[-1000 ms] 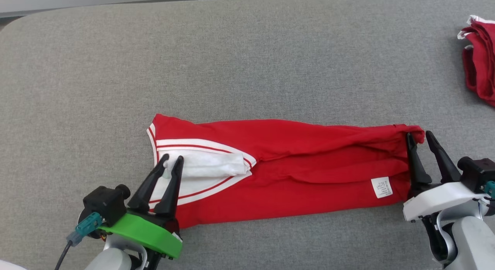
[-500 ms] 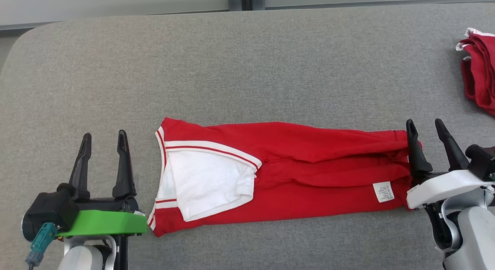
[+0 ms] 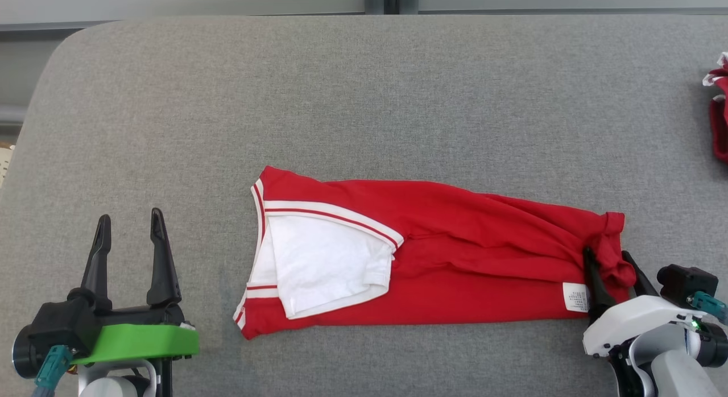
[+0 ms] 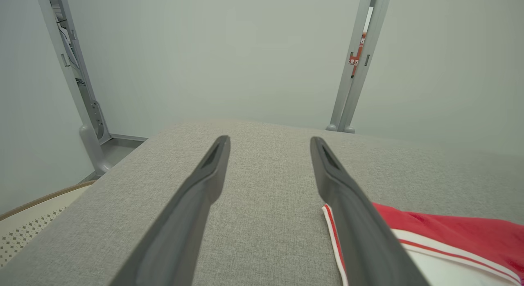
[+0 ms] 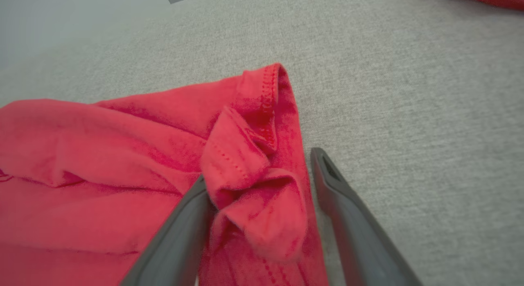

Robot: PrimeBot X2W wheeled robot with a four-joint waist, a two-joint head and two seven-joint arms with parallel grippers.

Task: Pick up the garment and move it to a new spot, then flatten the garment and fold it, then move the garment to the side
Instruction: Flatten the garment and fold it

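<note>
The garment, a soft red knit with striped white trim and a white panel folded over its left end, lies as a long, creased band across the middle of the grey, coarse-woven padded surface. Its right hem is bunched into a small lump. The right end effector sits low at that lump, with its dark tapered fingers spread wide on either side and not pinching it. The left end effector stands wide open and empty at the near left, apart from the garment, fingers pointing away. Another red cloth lies at the far right edge.
</note>
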